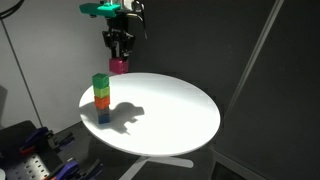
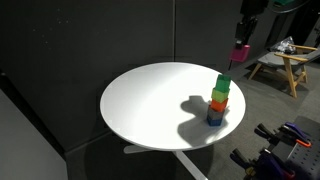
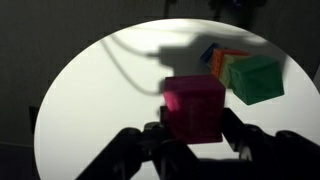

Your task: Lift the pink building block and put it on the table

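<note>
My gripper (image 1: pixel 119 55) is shut on the pink building block (image 1: pixel 119 66) and holds it in the air above the far edge of the round white table (image 1: pixel 170 115). In the wrist view the pink block (image 3: pixel 193 108) sits between the two dark fingers (image 3: pixel 193 128). It also shows in an exterior view (image 2: pixel 241 52), held high beside the table (image 2: pixel 150 100). The remaining stack (image 1: pixel 101 97) has a green block on top, then yellow-green, orange, grey and blue; it stands near the table's edge, also in an exterior view (image 2: pixel 219 101) and the wrist view (image 3: pixel 245 75).
Dark curtains surround the table. A wooden armchair (image 2: pixel 285 65) stands on the floor beyond it. Cluttered equipment (image 1: pixel 35 155) sits below the table's rim in an exterior view, and more (image 2: pixel 280 150) in an exterior view.
</note>
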